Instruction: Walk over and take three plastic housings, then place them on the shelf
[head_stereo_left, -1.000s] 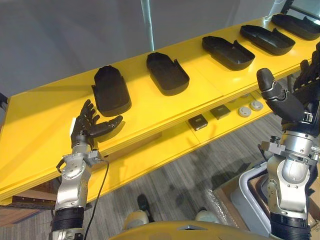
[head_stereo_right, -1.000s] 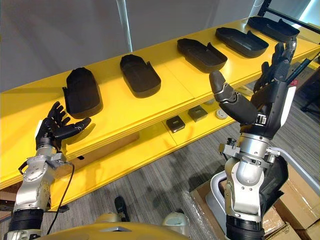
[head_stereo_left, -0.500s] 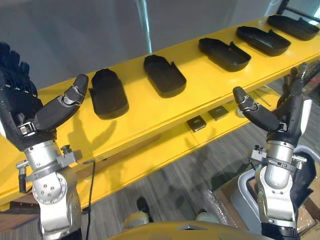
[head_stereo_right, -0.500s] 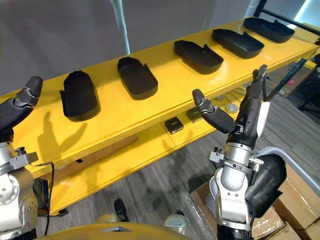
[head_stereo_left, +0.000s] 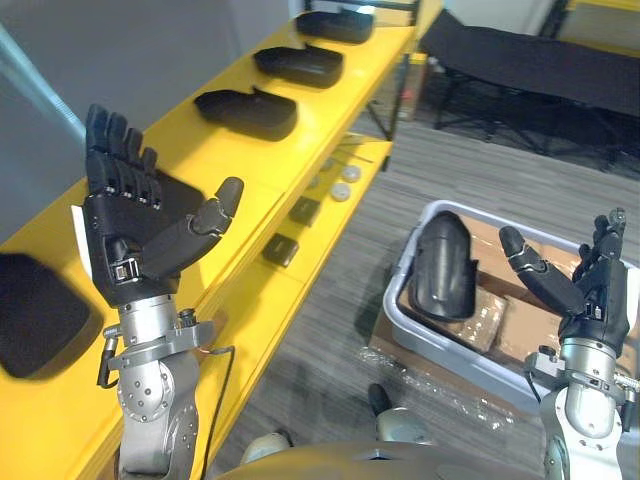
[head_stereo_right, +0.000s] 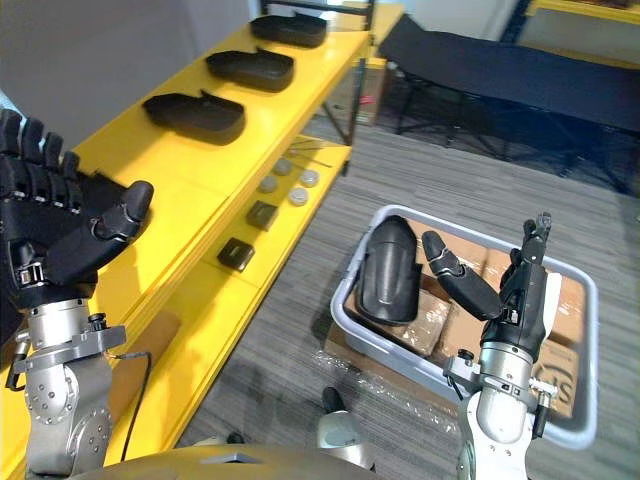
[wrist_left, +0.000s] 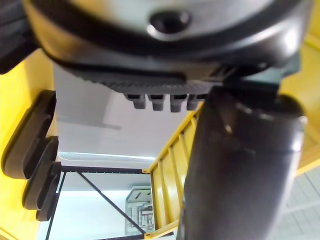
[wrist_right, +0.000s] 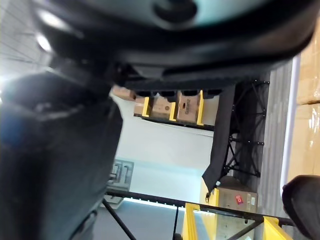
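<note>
So, left hand (head_stereo_left: 135, 235): raised by the shelf (head_stereo_left: 345, 80) edge, fingers straight, empty.
Right hand (head_stereo_left: 585, 290): upright near the bin (head_stereo_right: 385, 358), fingers spread, empty.
Plastic housing (head_stereo_left: 443, 265): lying inside the bin.
Shelf top: more housings (head_stereo_left: 247, 112) in a row.
Floor (head_stereo_left: 330, 330): open carpet between shelf and bin.

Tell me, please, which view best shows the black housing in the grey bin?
The right eye view: the housing lies whole near mid-picture in the grey bin. The left eye view shows it whole too, further right. The wrist views face yellow racking.
</note>
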